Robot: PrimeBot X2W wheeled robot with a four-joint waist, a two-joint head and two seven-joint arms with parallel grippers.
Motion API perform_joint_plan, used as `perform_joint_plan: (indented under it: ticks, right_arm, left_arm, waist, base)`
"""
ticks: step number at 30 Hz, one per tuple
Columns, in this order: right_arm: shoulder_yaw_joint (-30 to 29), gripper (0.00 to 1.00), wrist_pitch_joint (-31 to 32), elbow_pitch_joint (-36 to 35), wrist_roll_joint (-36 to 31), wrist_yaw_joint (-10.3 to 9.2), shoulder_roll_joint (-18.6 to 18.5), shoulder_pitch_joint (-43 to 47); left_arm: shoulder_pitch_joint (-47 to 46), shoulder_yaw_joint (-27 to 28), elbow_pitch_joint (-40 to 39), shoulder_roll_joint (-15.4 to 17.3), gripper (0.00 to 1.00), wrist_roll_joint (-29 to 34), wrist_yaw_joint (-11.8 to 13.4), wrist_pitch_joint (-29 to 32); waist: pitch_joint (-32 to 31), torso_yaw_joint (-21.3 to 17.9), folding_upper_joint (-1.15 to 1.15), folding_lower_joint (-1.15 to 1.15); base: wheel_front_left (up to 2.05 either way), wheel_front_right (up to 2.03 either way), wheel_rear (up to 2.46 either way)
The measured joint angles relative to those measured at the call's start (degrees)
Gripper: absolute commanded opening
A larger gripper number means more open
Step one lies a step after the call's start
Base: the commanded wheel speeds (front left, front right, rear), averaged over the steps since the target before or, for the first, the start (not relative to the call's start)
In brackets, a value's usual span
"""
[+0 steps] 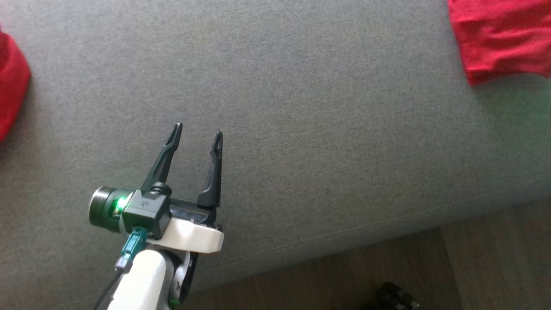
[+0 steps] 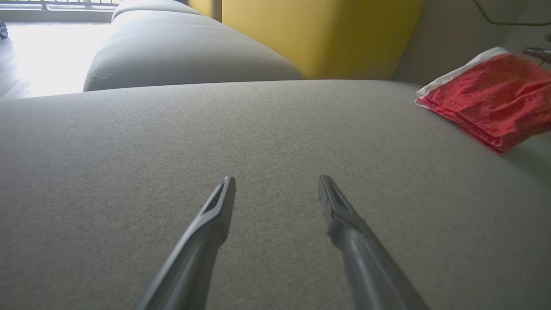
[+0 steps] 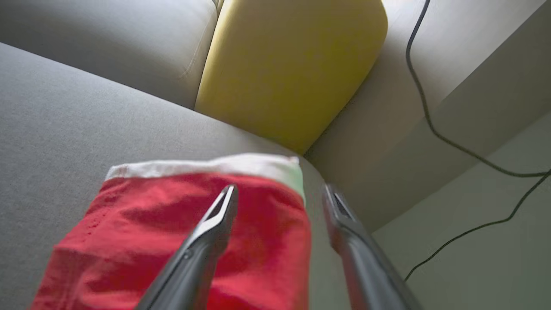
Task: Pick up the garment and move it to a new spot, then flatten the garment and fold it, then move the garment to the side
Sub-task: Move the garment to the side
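The garment [image 1: 499, 38] is red with a white band and lies folded at the far right of the grey sofa seat [image 1: 301, 129]. In the left wrist view the garment [image 2: 495, 94] is off to the right. My left gripper [image 1: 198, 130] hovers open over bare seat fabric, well left of the garment, and its fingers [image 2: 276, 178] stand apart with nothing between them. In the right wrist view my right gripper [image 3: 280, 188] is open just above the garment [image 3: 142, 232]. Its left finger is over the red cloth and its right finger is past the cloth's edge.
Another red cloth [image 1: 10, 82] shows at the seat's left edge. A yellow cushion [image 3: 292, 64] stands in the sofa's back corner behind the garment. A black cable [image 3: 430, 125] runs across the wall. The seat's front edge drops to wooden floor [image 1: 387, 275], where a dark object [image 1: 394, 297] sits.
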Motion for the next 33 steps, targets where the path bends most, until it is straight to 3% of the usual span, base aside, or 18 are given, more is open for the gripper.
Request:
perform_joint_plan:
  ticks: [6, 11, 23, 33]
  right_arm:
    - [-1.21, 1.00, -1.58, -6.08, -3.24, 0.00, 5.36, 2.58]
    - [4.67, 1.00, -2.01, -7.71, -1.20, 0.00, 10.70, 7.31]
    - [14.41, 1.00, -2.25, -9.38, 10.50, 0.00, 14.48, 17.69]
    - [14.66, 1.00, -2.25, -16.14, 19.68, 0.00, 15.34, 30.42]
  left_arm:
    - [0.06, -0.02, 0.26, -0.09, 1.00, -0.09, 0.09, 0.00]
    - [0.45, -0.13, 0.36, -0.29, 1.00, -1.26, 0.76, 0.00]
    - [4.65, 0.03, 0.76, -0.49, 1.00, -4.72, 3.68, -0.01]
    - [8.92, 2.13, 0.63, -0.54, 1.00, -9.17, 7.11, 0.00]
  waist:
    - [-2.21, 1.29, 0.00, 0.00]
    - [-5.11, 2.71, 0.00, 0.00]
    - [-13.03, 8.09, 0.00, -0.01]
    - [-21.11, 12.62, 0.00, -0.01]
  base:
    - [0.00, 0.00, 0.00]
    - [0.00, 0.00, 0.00]
    - [0.00, 0.00, 0.00]
    - [0.00, 0.00, 0.00]
